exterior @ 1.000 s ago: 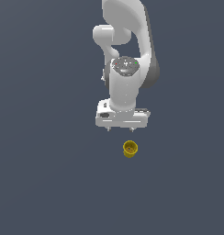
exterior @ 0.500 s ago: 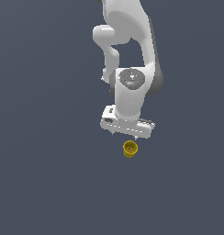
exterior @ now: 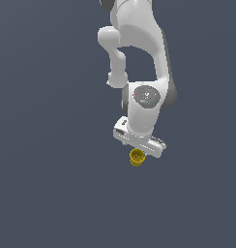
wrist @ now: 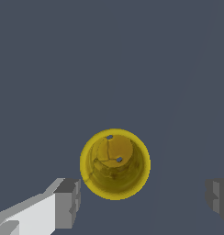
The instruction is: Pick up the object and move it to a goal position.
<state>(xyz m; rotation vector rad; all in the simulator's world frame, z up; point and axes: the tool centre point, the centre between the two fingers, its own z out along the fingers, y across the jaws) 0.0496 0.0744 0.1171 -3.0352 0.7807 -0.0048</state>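
The object is a small yellow cup with a hollow, darker inside, standing upright on the dark floor. In the exterior view my gripper hangs right over it, and the white hand hides at most the edge of the cup's far rim. In the wrist view the cup lies below the camera, seen from above, and the two grey fingertips stand wide apart, one on each side of it. The gripper is open and touches nothing.
A plain dark grey floor lies all around. The white arm rises above the hand. No other thing shows.
The hand has come down and towards the cup, from well above it to just over it. The hand has also turned a little. The cup has not moved.
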